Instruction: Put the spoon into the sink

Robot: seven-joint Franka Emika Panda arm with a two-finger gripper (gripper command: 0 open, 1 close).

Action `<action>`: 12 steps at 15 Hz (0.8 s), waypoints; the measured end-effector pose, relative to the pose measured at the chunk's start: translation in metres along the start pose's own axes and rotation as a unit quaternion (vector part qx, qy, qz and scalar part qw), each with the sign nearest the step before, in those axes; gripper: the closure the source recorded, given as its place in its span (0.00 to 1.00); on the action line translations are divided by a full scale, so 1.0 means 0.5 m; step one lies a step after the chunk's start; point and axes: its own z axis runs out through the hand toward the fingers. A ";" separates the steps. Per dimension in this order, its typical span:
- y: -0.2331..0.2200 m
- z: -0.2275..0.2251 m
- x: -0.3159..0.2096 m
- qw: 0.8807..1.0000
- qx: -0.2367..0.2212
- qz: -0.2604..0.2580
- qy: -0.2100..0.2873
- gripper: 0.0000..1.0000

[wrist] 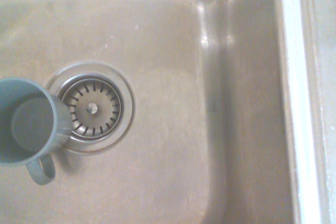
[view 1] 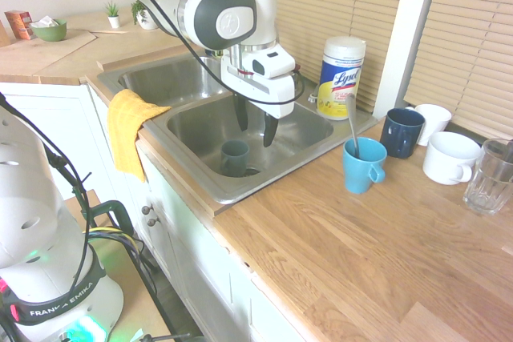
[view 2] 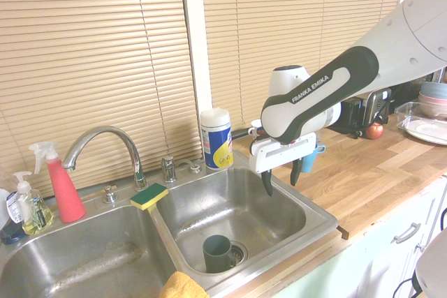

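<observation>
The two-bowl stainless steel sink (view 1: 288,168) lies beneath the gripper (view 1: 256,127), whose fingers stand wide apart over the bowl nearer the wooden counter (view 1: 337,262), with nothing between them. The spoon (view 1: 352,122) is well apart from them: it stands in the light blue mug (view 1: 365,167) on that counter, handle up and leaning, beside the dark blue mug (view 1: 401,134).

The spoon's bowl is hidden inside the light blue mug. In the second exterior view the gripper covers part of that mug, and the spoon cannot be made out. In the first exterior view the arm hides much of the sink's tap; the picture's edge cuts off the drinking glass (view 1: 490,178).

Only the second exterior view shows the red spray bottle (view 2: 65,190) and the green-and-yellow sponge (view 2: 149,197) at the sink's rim. The wrist view shows the slotted drain strainer (wrist: 92,108) clearly, with the grey-blue mug (wrist: 31,124) beside it.
</observation>
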 end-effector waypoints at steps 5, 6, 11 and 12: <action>-0.001 -0.012 0.021 0.999 0.002 0.009 0.051 0.00; 0.001 -0.018 0.032 0.997 0.005 0.013 0.071 0.00; 0.042 -0.043 0.119 0.985 0.015 0.049 0.165 0.00; 0.050 -0.040 0.140 0.981 0.013 0.059 0.184 0.00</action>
